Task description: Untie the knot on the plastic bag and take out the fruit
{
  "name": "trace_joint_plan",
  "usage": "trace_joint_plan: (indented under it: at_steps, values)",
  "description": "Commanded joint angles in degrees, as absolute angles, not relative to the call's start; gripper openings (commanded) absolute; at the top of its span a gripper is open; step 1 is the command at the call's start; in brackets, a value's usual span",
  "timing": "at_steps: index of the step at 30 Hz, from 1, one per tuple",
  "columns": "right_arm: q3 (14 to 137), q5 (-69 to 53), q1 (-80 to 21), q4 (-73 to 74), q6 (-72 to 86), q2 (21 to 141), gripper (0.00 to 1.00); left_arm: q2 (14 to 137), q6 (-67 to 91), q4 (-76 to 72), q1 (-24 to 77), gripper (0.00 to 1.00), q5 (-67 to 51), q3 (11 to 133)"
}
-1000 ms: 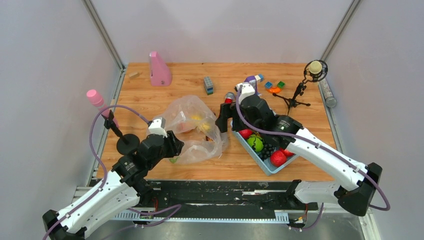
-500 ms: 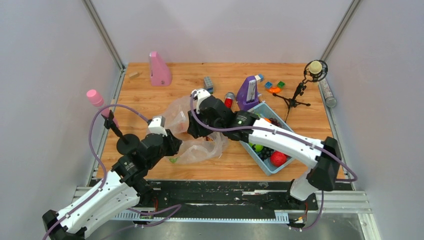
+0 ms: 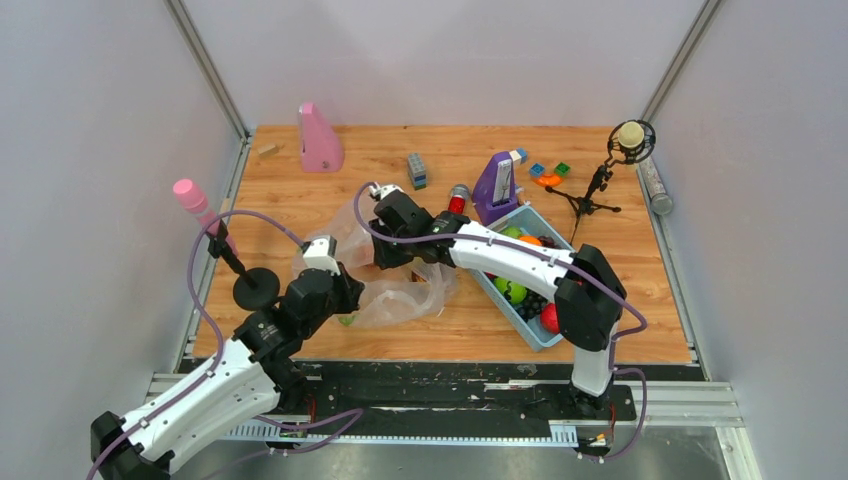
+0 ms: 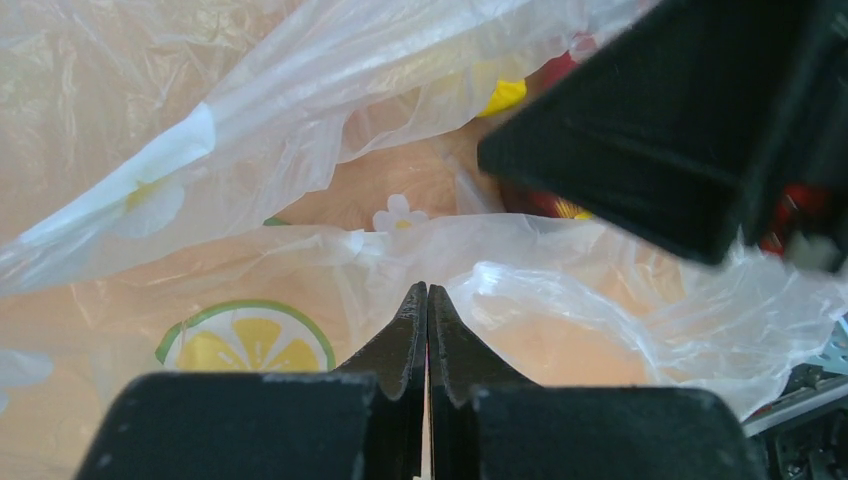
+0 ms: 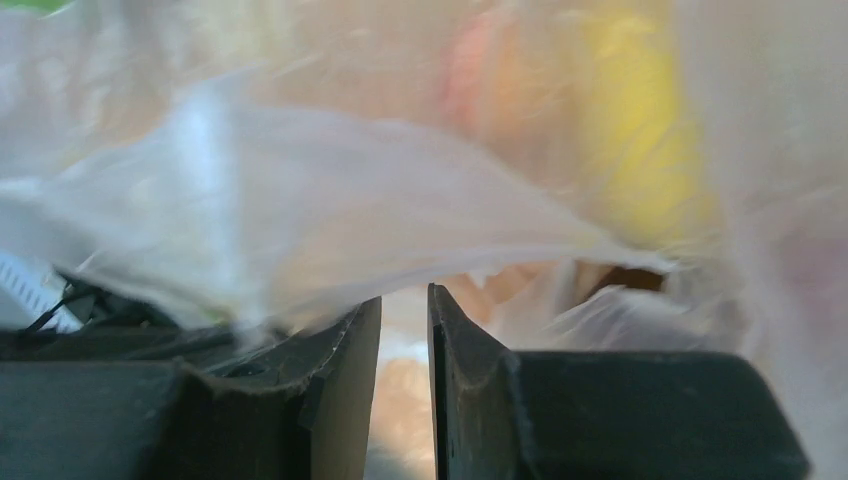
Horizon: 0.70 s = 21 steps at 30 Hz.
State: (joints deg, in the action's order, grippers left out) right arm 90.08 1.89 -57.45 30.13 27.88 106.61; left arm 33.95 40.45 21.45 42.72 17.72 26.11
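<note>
Plastic-thin, light and slippery: hold the plastic bag (image 3: 410,295) by its rim in the shut left claw (image 4: 427,292), reach the barely-open right claw (image 5: 403,300) toward the yellow fruit (image 4: 502,96).

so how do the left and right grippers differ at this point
The left gripper has its jaws pressed fully together, pinching film of the plastic bag. The right gripper shows a narrow gap between its jaws, with nothing clearly held. In the top view the left gripper sits at the bag's near left edge, while the right gripper is farther back, over the bag's middle. Both point into the bag's film.
</note>
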Motion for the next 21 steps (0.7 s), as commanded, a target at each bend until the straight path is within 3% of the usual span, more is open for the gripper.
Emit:
trace_joint_plan:
  at_steps: [1, 14, 21]
  values:
    - [92.5, 2.1, -53.6, 30.0, 29.0, 108.9, 0.26, 34.8, 38.8, 18.2, 42.9, 0.00, 19.2, 25.7]
    - [94.3, 10.5, -50.3, 42.3, 25.0, 113.9, 0.37, 41.7, 39.1, 11.5, 42.9, 0.00, 17.3, 21.2]
    - [93.1, 11.8, -50.1, 45.4, 25.6, 113.7, 0.61, 44.3, 39.7, 9.3, 42.9, 0.00, 16.7, 20.7]
